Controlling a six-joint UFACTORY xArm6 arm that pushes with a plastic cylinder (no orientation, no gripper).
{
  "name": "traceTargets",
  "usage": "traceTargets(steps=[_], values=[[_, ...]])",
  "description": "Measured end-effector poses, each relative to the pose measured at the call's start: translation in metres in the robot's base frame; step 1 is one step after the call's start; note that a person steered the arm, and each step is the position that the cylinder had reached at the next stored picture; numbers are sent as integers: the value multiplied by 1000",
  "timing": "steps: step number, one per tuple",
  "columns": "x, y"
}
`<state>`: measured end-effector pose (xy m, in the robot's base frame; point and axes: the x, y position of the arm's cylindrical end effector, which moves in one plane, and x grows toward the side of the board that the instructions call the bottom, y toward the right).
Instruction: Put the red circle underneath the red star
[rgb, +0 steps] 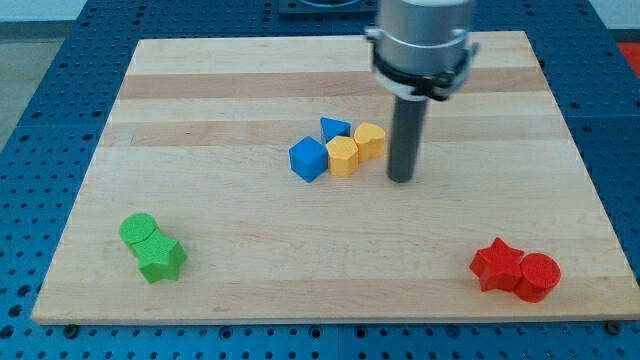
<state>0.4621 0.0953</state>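
The red star (496, 264) lies near the view's bottom right of the wooden board (250, 250). The red circle (538, 277) touches it on its right, slightly lower. My tip (401, 179) stands near the board's middle, just right of the yellow blocks and far up-left of the red blocks.
A cluster sits at the middle: a blue cube (309, 159), a blue triangle (335, 128), a yellow hexagon (343, 156) and a yellow heart-like block (369, 141). A green circle (138, 231) and green star (160, 259) lie at the bottom left.
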Motion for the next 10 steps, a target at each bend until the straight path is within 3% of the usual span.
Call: traceTargets(steps=[1,2,4,7,8,10], values=[[3,60],[10,61],[114,115],[155,183],[156,191],[156,146]])
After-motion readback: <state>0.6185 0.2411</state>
